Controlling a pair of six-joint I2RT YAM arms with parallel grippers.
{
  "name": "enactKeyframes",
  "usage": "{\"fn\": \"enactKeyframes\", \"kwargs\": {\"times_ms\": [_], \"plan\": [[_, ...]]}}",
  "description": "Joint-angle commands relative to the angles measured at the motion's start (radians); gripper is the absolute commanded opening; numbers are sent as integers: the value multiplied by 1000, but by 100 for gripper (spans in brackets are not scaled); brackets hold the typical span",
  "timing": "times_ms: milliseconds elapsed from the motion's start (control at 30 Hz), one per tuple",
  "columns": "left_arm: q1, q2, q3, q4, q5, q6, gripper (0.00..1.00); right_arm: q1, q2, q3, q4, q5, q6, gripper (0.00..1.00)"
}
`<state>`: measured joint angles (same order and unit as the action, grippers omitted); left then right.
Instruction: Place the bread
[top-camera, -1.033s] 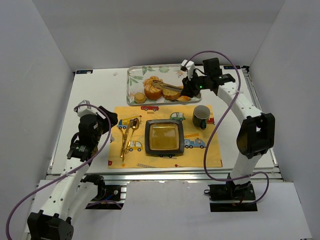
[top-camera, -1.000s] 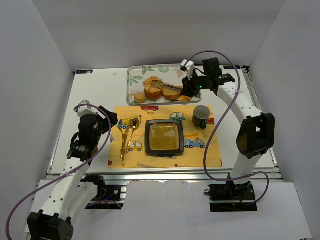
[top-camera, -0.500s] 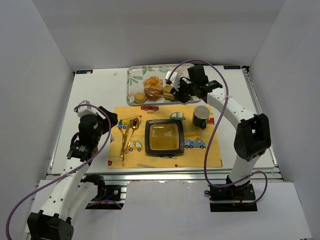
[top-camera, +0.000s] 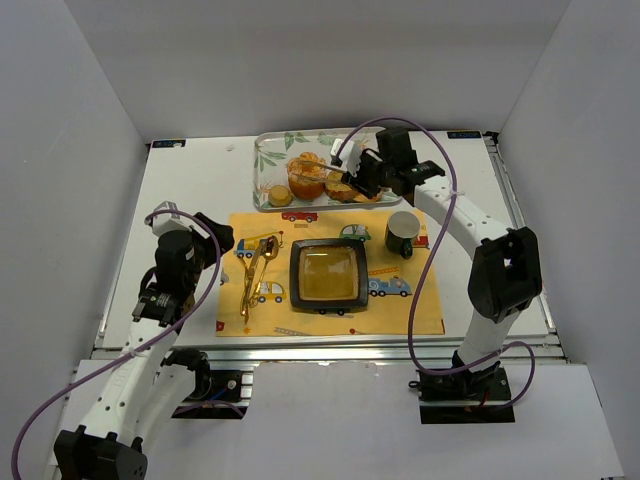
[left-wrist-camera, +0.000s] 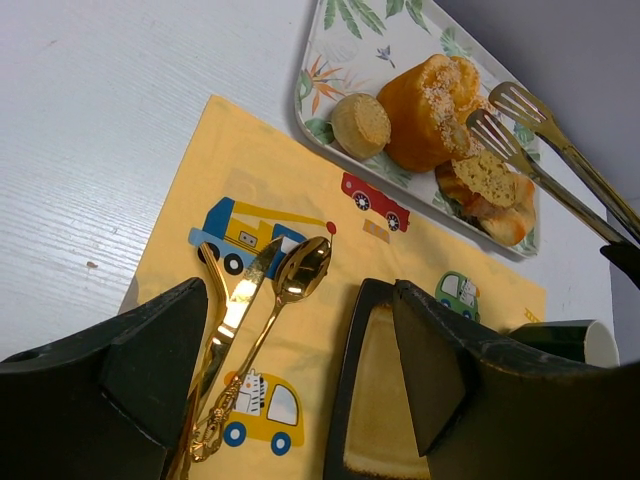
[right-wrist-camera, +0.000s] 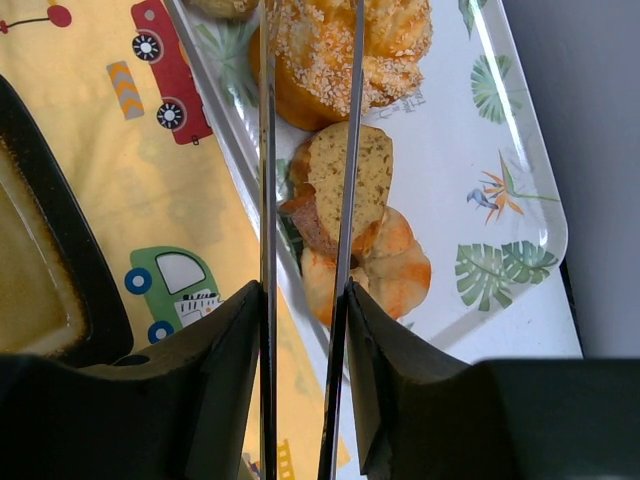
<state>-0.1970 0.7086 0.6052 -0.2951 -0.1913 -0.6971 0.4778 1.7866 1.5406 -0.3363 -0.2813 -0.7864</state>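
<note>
The bread lies on a leaf-print tray (top-camera: 268, 160) at the back. A large orange-topped bun (top-camera: 307, 180) (left-wrist-camera: 425, 100) (right-wrist-camera: 310, 60) has a small flat tan round (top-camera: 280, 196) (left-wrist-camera: 361, 123) to its left, and a cut slice (left-wrist-camera: 485, 178) (right-wrist-camera: 370, 180) with other pieces to its right. My right gripper (top-camera: 362, 178) (right-wrist-camera: 303, 295) is shut on metal tongs (top-camera: 335, 176) (left-wrist-camera: 545, 170) (right-wrist-camera: 266, 200). Their two arms reach over the slice to the bun, spread apart. My left gripper (top-camera: 205, 240) (left-wrist-camera: 300, 380) is open and empty above the placemat's left part.
A yellow car-print placemat (top-camera: 420, 300) holds a dark square plate (top-camera: 327, 275) (left-wrist-camera: 385, 400) (right-wrist-camera: 40, 270), gold cutlery (top-camera: 255, 275) (left-wrist-camera: 290, 290) on its left and a dark cup (top-camera: 403, 232) (left-wrist-camera: 570, 340) on its right. White walls close in the table.
My right arm has moved only a little and turned with the tongs, which still reach over the bun. The left arm has not moved.
</note>
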Motion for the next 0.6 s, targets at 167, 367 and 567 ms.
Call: {"fn": "enactKeyframes", "kwargs": {"times_ms": [167, 367, 567], "plan": [[5, -18, 15, -19, -14, -1, 84, 7, 0, 10, 43, 18, -19, 45], [5, -18, 11, -16, -14, -1, 84, 15, 5, 6, 25, 8, -20, 45], [5, -20, 11, -21, -14, -1, 84, 24, 37, 24, 22, 31, -13, 45]]}}
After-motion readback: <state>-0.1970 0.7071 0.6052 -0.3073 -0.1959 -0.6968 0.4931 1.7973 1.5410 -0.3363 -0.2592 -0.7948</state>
